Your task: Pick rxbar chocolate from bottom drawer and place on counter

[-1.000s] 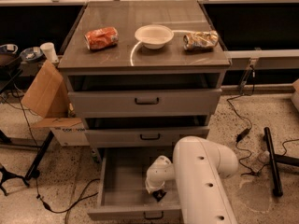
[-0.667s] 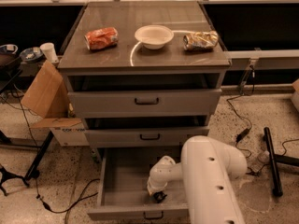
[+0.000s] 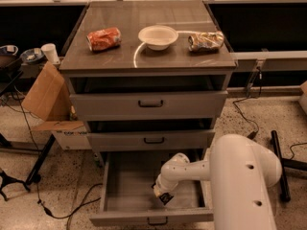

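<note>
pincer point(image 3: 165, 198) in bottom drawer point(image 3: 125, 188), bowl point(image 3: 158, 36) above

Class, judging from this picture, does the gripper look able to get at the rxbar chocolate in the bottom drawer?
Probably yes. The bottom drawer is pulled open, and the gripper is down inside it, right at a small dark item, likely the rxbar chocolate. Nothing visible lies between them.

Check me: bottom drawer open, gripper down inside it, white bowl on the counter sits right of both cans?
One error. The camera view shows the white bowl between the orange can and the gold-silver can on the counter. The rest holds: bottom drawer open, gripper down inside it.
</note>
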Controlling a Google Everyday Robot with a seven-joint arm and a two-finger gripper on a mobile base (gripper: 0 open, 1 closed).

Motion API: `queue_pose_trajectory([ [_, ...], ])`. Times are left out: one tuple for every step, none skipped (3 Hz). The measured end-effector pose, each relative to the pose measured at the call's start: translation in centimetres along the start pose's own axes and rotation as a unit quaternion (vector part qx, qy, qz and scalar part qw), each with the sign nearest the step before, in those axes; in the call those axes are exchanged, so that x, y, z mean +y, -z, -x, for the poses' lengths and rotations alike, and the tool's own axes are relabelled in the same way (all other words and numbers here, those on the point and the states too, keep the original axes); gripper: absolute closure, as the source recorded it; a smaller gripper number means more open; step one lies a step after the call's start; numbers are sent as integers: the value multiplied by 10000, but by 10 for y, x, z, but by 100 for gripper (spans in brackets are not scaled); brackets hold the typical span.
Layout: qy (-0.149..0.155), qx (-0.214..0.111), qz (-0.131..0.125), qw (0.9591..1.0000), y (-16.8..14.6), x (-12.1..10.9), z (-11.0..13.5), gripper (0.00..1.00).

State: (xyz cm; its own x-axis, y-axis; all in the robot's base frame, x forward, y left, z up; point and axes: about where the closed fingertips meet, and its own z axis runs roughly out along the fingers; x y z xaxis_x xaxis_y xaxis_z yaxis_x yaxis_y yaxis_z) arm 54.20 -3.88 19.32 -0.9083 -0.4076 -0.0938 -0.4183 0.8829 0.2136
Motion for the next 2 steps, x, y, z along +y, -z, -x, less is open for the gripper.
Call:
queue_pose_trajectory([
  [210, -75, 47, 9997, 49, 8, -1, 100],
  [435, -273, 72, 9987, 113, 16, -2, 100],
])
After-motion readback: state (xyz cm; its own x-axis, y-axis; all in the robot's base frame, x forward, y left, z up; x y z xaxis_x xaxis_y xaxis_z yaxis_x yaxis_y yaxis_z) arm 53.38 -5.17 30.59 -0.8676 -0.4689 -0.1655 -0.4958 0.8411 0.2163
